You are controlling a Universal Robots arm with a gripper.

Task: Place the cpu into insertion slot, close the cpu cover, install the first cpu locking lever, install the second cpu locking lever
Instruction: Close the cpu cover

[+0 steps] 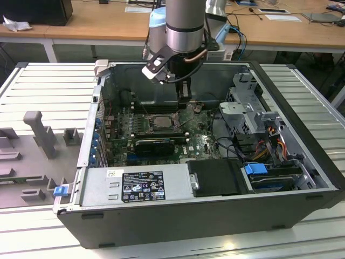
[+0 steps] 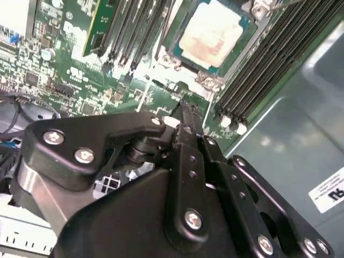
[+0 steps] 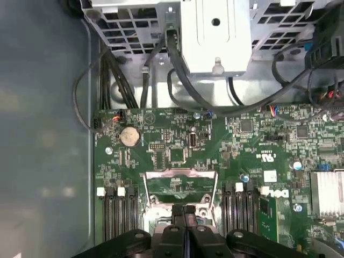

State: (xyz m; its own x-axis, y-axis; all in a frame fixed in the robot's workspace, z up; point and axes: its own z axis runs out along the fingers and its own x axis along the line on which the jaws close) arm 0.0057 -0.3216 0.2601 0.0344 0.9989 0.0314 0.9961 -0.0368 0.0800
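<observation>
gripper (image 2: 185, 110) pinched closed on nothing, tips just beside the insertion slot (image 2: 172, 60); the cpu (image 2: 210, 33) already sits there, so i read this as a narrow pusher.

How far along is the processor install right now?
The cpu lies in the insertion slot, so placing looks done. The gripper, fingers shut and empty, hangs close beside it. The cpu cover appears flipped open, not over the cpu, so closing it and both locking levers remain.
</observation>
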